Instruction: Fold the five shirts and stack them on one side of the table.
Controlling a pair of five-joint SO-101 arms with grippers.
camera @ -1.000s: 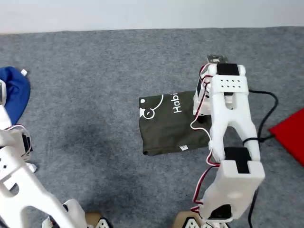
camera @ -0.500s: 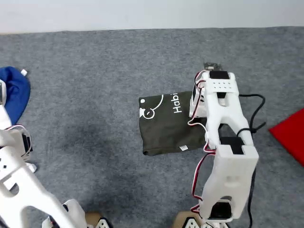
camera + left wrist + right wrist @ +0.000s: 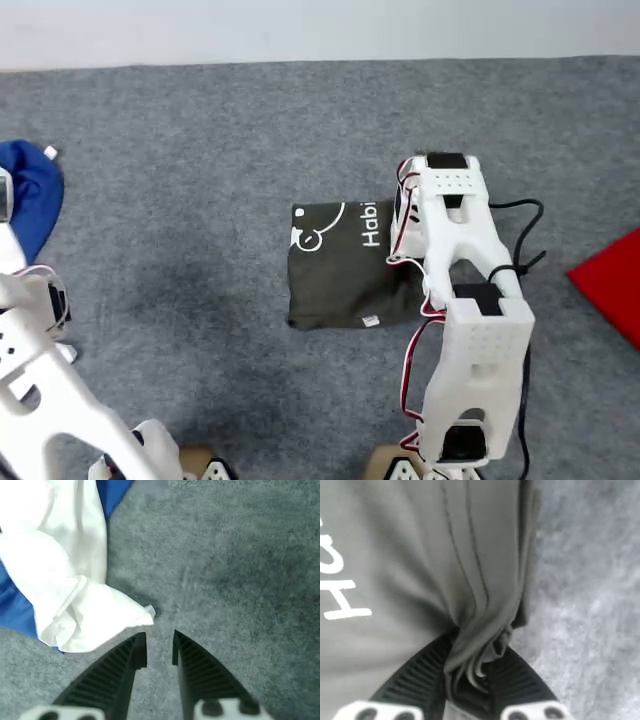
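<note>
The folded dark shirt (image 3: 340, 265) lies mid-frame in the high view, its right edge bunched tight in my right gripper (image 3: 477, 647). I fear dragging by that one edge could pull the fold apart. My left gripper (image 3: 159, 647), narrowly parted and empty, hangs near the white shirt (image 3: 65, 580).

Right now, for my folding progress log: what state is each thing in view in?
dark shirt: folded, one edge bunched in the right gripper.
right gripper: shut on the dark shirt.
left gripper: slightly open, empty.
white shirt: crumpled, unfolded, lying over the blue shirt.
blue shirt: unfolded heap.
red shirt: cut off at the edge, cannot tell.
</note>
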